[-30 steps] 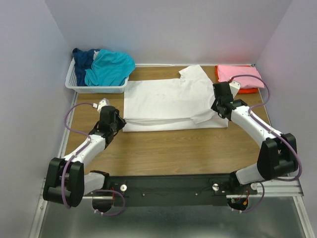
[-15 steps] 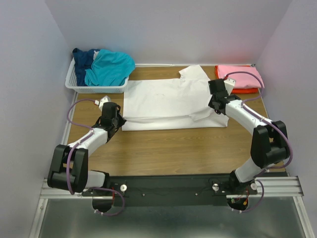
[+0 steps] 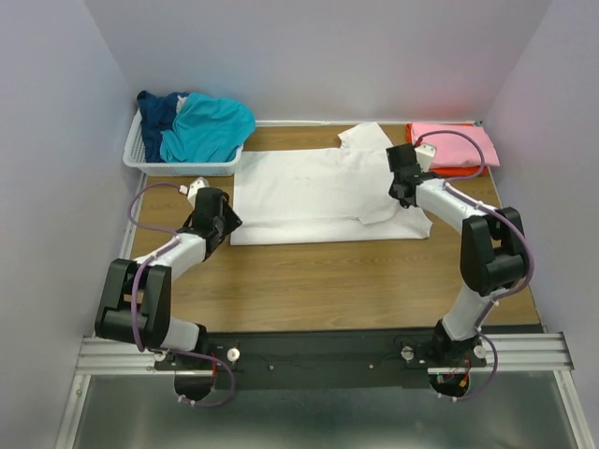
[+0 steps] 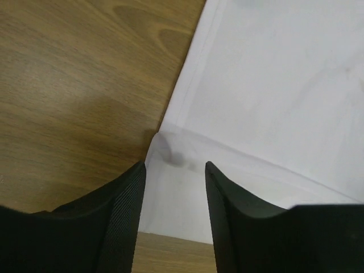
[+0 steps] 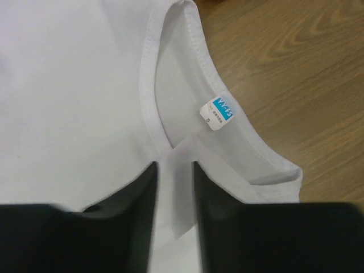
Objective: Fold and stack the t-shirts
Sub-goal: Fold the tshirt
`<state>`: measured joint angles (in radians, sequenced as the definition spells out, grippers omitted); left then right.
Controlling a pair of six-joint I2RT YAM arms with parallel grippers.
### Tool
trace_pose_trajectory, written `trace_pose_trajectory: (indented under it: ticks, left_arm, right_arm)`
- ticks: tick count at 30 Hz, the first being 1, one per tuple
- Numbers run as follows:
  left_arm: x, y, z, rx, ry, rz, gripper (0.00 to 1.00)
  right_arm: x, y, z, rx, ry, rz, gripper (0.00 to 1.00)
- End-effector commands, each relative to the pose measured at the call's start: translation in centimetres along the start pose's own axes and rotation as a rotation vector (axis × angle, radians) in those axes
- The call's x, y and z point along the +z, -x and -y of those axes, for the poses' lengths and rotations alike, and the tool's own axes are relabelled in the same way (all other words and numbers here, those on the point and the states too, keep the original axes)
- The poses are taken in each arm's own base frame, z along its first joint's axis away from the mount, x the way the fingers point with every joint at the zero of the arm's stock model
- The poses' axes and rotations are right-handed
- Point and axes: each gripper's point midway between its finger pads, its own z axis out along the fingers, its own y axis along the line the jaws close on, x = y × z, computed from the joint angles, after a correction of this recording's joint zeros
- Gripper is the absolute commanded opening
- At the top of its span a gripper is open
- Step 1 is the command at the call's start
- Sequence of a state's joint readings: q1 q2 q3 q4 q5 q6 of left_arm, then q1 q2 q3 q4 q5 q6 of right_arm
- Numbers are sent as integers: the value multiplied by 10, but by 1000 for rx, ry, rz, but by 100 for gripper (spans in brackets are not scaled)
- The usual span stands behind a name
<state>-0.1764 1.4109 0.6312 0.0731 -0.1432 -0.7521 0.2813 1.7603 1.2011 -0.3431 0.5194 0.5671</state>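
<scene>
The white t-shirt (image 3: 318,192) is soft, matt cloth with stitched hems; its neck label (image 5: 218,112) is smooth and printed. The surface (image 3: 328,281) is smooth wood grain with a faint sheen. The basket (image 3: 182,168) is white perforated plastic. The left end effector (image 4: 173,170) is matt black and finely dimpled.

Left gripper (image 3: 221,213): moved toward 1 o'clock, up to the white t-shirt's (image 3: 309,192) 7 o'clock corner.
Right gripper (image 3: 401,182): moved toward 10 o'clock, further onto the shirt.
Elbows: both shifted toward 12 o'clock, arms stretched longer.
</scene>
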Motion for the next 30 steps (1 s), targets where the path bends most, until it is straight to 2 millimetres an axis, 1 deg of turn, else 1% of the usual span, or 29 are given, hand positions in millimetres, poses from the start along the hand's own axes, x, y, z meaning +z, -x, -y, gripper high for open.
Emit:
trace_pose_trajectory:
  ticks: [1,2,3,4,5,6,7,8,9,10,11,12,13,14,15,16,17,18,19,20,21,22,23,24,25,26,27,30]
  left_arm:
    - [-2,32,11,-9,1,80,81]
    - [-5,38,17,-7,-12,87,94]
    - [-12,41,20,-5,-22,91,98]
    - [-16,44,21,-6,-30,96,98]
    - [-21,45,23,-8,-40,101,98]
    - [-30,47,25,-13,-62,115,98]
    - [-35,47,26,-15,-75,119,98]
    - [-40,46,27,-22,-92,121,98]
    - [-46,43,27,-22,-114,127,98]
    - [-50,37,31,-19,-149,110,99]
    - [-50,30,30,-17,-166,100,99]
    - [-51,25,31,-17,-182,89,99]
    - [-53,18,37,-14,-213,71,99]
    - [-52,12,38,-9,-226,57,99]
    - [-51,7,39,-7,-237,47,99]
    - [-50,-2,42,3,-248,23,99]
    - [-48,-6,44,8,-252,13,99]
    - [-47,-6,47,16,-264,18,99]
    - [-46,-17,55,38,-296,-20,99]
    - [-45,-18,62,47,-320,-20,99]
    - [-44,-22,67,56,-331,-26,99]
    - [-40,-29,69,66,-331,-46,99]
    - [-39,-30,75,77,-345,-49,99]
    - [-33,-36,74,85,-334,-71,99]
    - [-30,-38,75,90,-332,-76,99]
    - [-28,-36,77,94,-333,-72,99]
    - [-22,-41,73,98,-313,-85,99]
    - [-15,-44,72,107,-303,-97,99]
  right_arm:
    - [6,21,-10,16,15,45,61]
    - [5,20,-12,17,27,40,82]
    - [-3,26,-13,33,44,51,100]
    - [-8,26,-13,47,66,46,100]
    - [-11,20,-10,47,69,37,100]
    - [-22,25,-7,59,85,54,100]
    - [-20,17,-5,51,80,37,100]
    - [-28,11,0,48,104,26,100]
    - [-33,7,-1,48,129,17,100]
    - [-44,5,-6,50,189,1,100]
    - [-45,-10,-5,43,209,-34,100]
    - [-48,-17,-7,43,237,-56,100]
    - [-53,-29,-14,41,297,-104,100]
    - [-56,-33,-20,46,337,-115,100]
    - [-57,-47,-21,39,365,-147,100]
    - [-58,-52,-25,40,398,-161,100]
    - [-63,-56,-37,38,469,-179,100]
    - [-59,-63,-39,34,478,-198,100]
    - [-63,-70,-46,29,523,-231,100]
    - [-61,-70,-51,29,542,-232,100]
    - [-57,-76,-53,29,543,-251,100]
    - [-58,-78,-58,30,561,-260,100]
    - [-56,-77,-63,44,573,-254,100]
    - [-55,-78,-65,51,579,-251,100]
    - [-52,-81,-66,55,580,-259,100]
    - [-51,-79,-68,58,583,-255,100]
    - [-46,-82,-68,57,573,-263,100]
    - [-45,-87,-71,67,580,-286,100]
